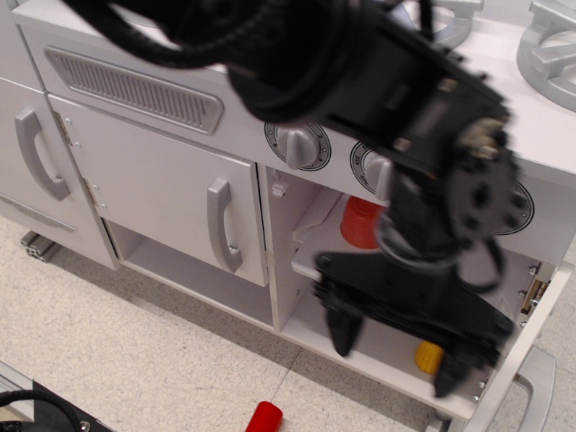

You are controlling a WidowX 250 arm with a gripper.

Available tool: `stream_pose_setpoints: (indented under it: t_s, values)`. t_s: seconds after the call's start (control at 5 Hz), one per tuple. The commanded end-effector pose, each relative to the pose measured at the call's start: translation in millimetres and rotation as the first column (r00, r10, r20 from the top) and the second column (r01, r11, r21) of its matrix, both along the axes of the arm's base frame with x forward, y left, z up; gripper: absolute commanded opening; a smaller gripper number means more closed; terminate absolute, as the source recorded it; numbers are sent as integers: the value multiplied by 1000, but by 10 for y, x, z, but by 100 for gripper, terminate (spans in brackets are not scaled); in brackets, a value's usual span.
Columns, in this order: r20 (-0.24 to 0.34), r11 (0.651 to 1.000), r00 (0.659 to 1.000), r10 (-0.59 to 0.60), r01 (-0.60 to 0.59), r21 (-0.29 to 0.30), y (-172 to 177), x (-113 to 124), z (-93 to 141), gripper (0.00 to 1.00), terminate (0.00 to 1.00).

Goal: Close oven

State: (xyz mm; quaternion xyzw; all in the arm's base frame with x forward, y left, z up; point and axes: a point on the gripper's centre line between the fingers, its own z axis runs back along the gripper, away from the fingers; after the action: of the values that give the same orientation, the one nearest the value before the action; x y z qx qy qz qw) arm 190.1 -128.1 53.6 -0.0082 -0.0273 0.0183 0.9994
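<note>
The oven [310, 247] is a white toy-kitchen compartment with an inner shelf, standing open. Its door [531, 369] hangs open at the lower right, seen edge-on, with the grey bar handle at the frame's corner. My black gripper [396, 355] is open and empty, fingers pointing down in front of the oven's lower opening, left of the door. The arm covers much of the shelf. A red cup [360, 222] stands on the shelf and a yellow toy [428, 356] lies on the oven floor, partly behind my fingers.
A plain white cabinet door [162, 193] with a vertical grey handle is shut to the left. Grey knobs [295, 144] line the front panel under the stove burners [549, 36]. A red object [264, 418] lies on the speckled floor.
</note>
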Motion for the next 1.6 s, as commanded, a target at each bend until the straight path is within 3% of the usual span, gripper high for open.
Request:
stream_pose_setpoints:
  t_s: [0.0, 0.2, 0.4, 0.8, 1.4]
  values:
    - [27, 992, 996, -85, 87, -88, -401, -138, -38, 100, 0]
    - [31, 988, 993, -115, 118, -102, -449, -168, -214, 100, 0]
    - [60, 985, 985, -161, 164, -48, -450, -242, -388, 100, 0]
    - [67, 988, 986, -152, 151, 27, -183, -199, -518, 100, 0]
    - [91, 996, 995, -29, 21, 91, 626, 256, -463, 100, 0]
